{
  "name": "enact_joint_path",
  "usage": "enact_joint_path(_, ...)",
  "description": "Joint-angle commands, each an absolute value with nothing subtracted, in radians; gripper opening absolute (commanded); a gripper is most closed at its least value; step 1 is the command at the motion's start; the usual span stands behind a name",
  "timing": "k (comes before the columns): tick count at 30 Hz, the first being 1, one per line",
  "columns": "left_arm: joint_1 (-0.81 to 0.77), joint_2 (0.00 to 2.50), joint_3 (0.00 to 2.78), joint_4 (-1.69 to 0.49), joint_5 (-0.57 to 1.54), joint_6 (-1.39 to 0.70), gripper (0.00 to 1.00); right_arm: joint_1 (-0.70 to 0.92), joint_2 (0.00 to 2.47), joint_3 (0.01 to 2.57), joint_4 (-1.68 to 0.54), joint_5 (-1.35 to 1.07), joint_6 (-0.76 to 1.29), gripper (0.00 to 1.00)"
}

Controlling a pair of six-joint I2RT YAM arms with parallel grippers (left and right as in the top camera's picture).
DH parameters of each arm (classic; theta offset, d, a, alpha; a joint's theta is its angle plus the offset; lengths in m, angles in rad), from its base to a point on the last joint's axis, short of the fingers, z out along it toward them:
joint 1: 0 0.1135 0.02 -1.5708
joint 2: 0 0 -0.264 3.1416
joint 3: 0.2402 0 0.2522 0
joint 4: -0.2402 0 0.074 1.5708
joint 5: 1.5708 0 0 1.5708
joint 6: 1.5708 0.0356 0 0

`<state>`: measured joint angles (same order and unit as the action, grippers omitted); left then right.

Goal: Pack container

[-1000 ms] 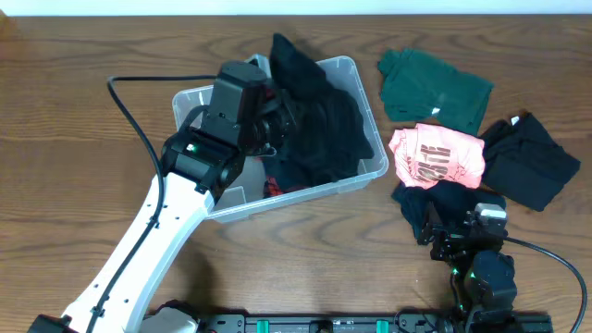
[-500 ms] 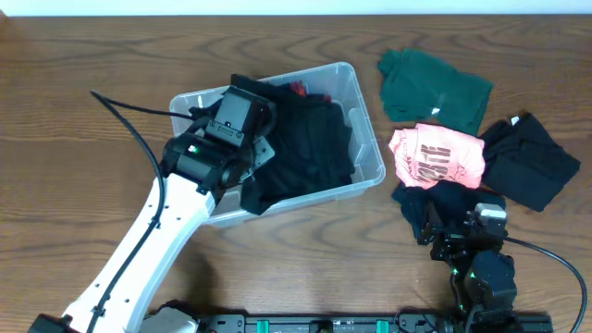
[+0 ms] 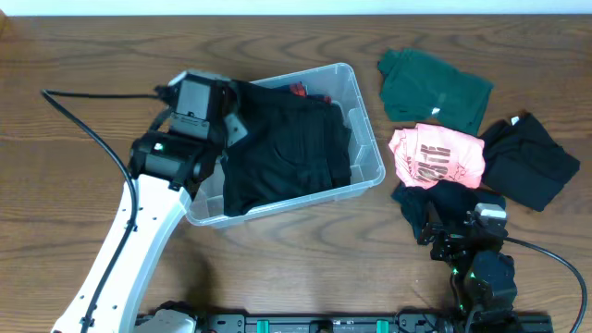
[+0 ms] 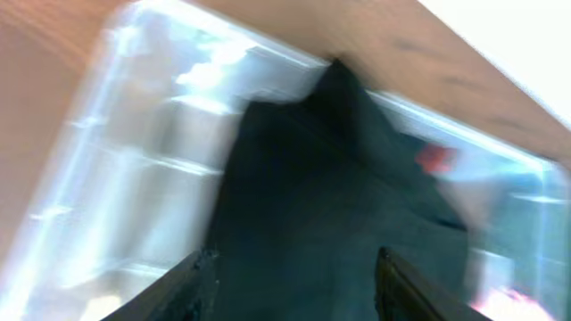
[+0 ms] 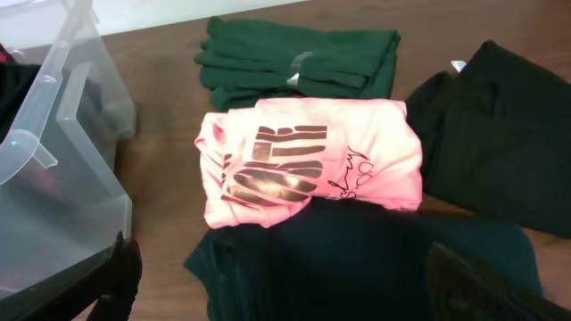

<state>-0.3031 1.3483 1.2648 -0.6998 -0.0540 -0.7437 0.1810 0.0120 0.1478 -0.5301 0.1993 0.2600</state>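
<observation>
The clear plastic container (image 3: 367, 129) stands left of centre, with a black garment (image 3: 287, 153) lying spread inside it and a red scrap (image 3: 298, 90) at its far wall. My left gripper (image 3: 237, 120) hovers over the container's left end. In the left wrist view that gripper (image 4: 296, 287) is open, fingers apart above the black garment (image 4: 330, 196) and holding nothing. My right gripper (image 5: 294, 290) stands wide open low over a dark folded garment (image 5: 375, 259) near the table's front right.
Folded clothes lie right of the container: a green one (image 3: 435, 88), a pink one with dark print (image 3: 437, 155), a black one (image 3: 529, 162) and the dark one (image 3: 449, 199) under the right gripper (image 3: 442, 229). The left arm's cable (image 3: 83, 129) loops over the table's left side.
The left gripper has opened and let go of the black garment, which now lies flat in the container. The left arm has drawn back to the left. The right arm has not moved.
</observation>
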Motion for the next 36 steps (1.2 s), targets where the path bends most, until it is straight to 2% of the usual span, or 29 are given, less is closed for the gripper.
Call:
enact_joint_path(1,-0.321,1.351,1.291,-0.651,0.147,-0.657,0.52,0.188,0.007,0.145,-0.530,0.206,0.273,0.99)
enact_joint_path(5,-0.353,1.411,1.283,-0.645,0.146,-0.564,0.47,0.188,0.007,0.145,-0.530,0.206,0.273,0.99)
enact_joint_path(20,-0.277,1.862,1.253,-0.784,0.059,-0.450,0.48,0.188,0.007,0.145,-0.530,0.206,0.273,0.99)
enact_joint_path(32,-0.150,1.900,1.266,-0.678,0.059,-0.116,0.49,0.188,0.007,0.145,-0.530,0.206,0.273,0.99)
enact_joint_path(36,-0.067,1.900,1.289,-0.673,0.060,-0.077,0.49,0.188,0.007,0.145,-0.530,0.206,0.273,0.99)
